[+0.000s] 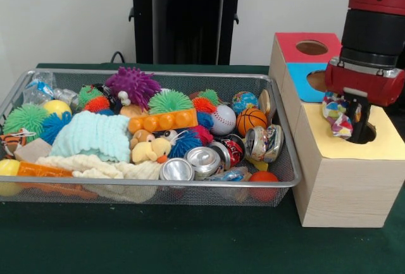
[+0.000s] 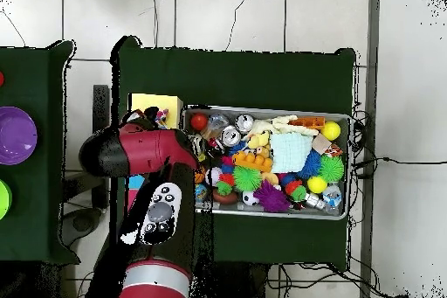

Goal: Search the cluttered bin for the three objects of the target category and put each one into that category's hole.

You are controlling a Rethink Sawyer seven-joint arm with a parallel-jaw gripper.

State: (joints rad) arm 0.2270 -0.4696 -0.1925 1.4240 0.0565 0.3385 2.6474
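My gripper (image 1: 345, 121) hangs over the yellow top of the wooden box (image 1: 342, 185) at the right, shut on a crumpled multicoloured piece (image 1: 335, 114), which may be cloth or wrapper. The piece hangs just left of the yellow hole (image 1: 372, 134), which a black finger partly hides. Behind it lie the blue hole (image 1: 316, 80) and the red hole (image 1: 312, 47). The wire bin (image 1: 190, 74) on the left is full of toys, cloths and cans. In the overhead view the red arm (image 2: 148, 150) covers most of the box, and only its yellow top (image 2: 155, 106) and slivers of the blue and red tops show.
The bin holds crushed cans (image 1: 204, 160), a light blue knitted cloth (image 1: 92, 136), a cream cloth (image 1: 95, 168), a purple spiky ball (image 1: 133, 85), a basketball (image 1: 252, 121) and a baseball (image 1: 223, 119). In the overhead view a purple bowl (image 2: 16, 135) sits on a second table.
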